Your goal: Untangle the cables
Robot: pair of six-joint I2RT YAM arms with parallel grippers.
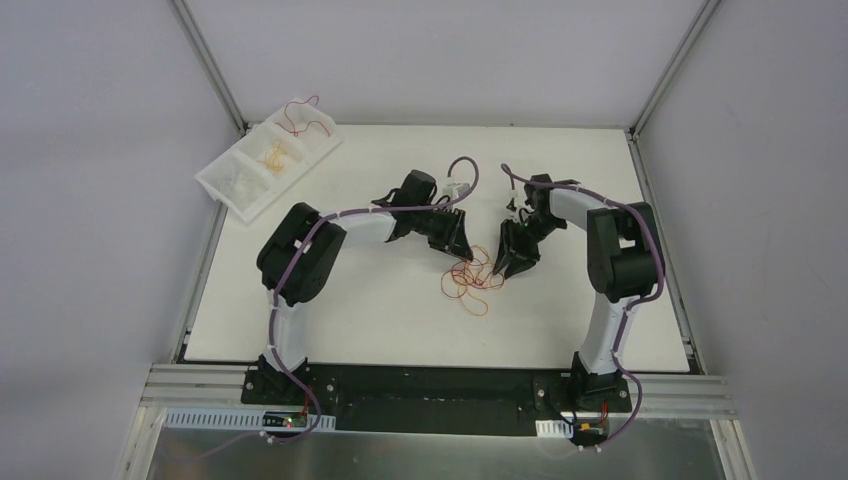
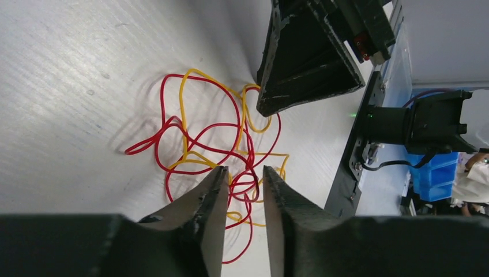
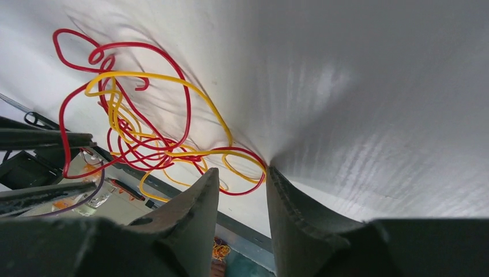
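The cables (image 1: pixel 472 280) are a small curly tangle of red and yellow wires lying mid-table between my two grippers. My left gripper (image 1: pixel 459 254) is just left of the tangle. In the left wrist view it (image 2: pixel 245 171) is open, with the tips low over the tangle's (image 2: pixel 213 138) near loops and nothing clamped. My right gripper (image 1: pixel 505 270) is at the tangle's right edge. In the right wrist view it (image 3: pixel 241 171) is open, one fingertip (image 3: pixel 271 172) touches the table, and a red and yellow loop (image 3: pixel 245 164) lies between the tips. The right gripper also shows in the left wrist view (image 2: pixel 305 63).
A white tray with compartments (image 1: pixel 230 185) stands at the back left, holding a red wire (image 1: pixel 298 115) and a yellow-orange one (image 1: pixel 272 155). Metal frame rails run along the table's sides. The arm bases sit at the near edge.
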